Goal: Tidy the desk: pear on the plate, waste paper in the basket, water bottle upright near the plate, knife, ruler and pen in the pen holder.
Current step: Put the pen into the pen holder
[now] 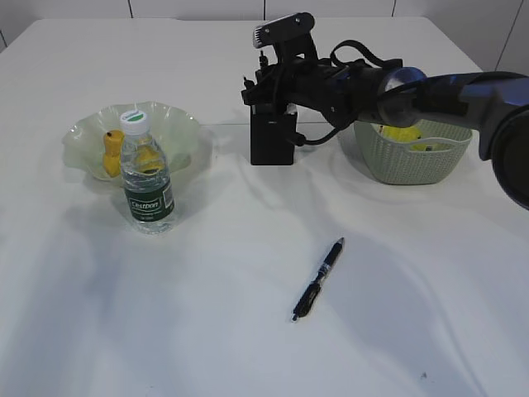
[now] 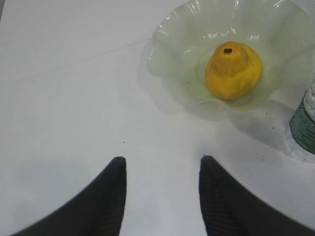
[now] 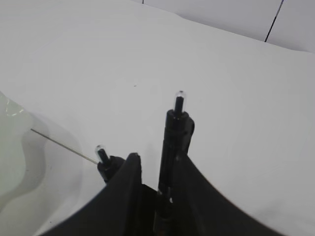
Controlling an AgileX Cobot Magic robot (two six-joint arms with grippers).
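Note:
The yellow pear (image 2: 234, 70) lies on the wavy glass plate (image 2: 167, 59), which stands at the left in the exterior view (image 1: 83, 132). The water bottle (image 1: 147, 178) stands upright in front of the plate. A black pen (image 1: 319, 279) lies on the table at centre front. My right gripper (image 3: 156, 157) hovers over the black pen holder (image 1: 273, 136); its fingers are slightly apart around an upright black pen-like stick (image 3: 176, 128), which touches the right finger only. A second stick (image 3: 103, 160) stands beside it. My left gripper (image 2: 162, 160) is open and empty over bare table near the plate. I cannot make out a knife or ruler.
A grey woven basket (image 1: 413, 161) with yellow paper (image 1: 401, 132) in it stands at the right, behind my right arm. The plate's edge shows at the left in the right wrist view (image 3: 10, 162). The white table runs to a tiled wall.

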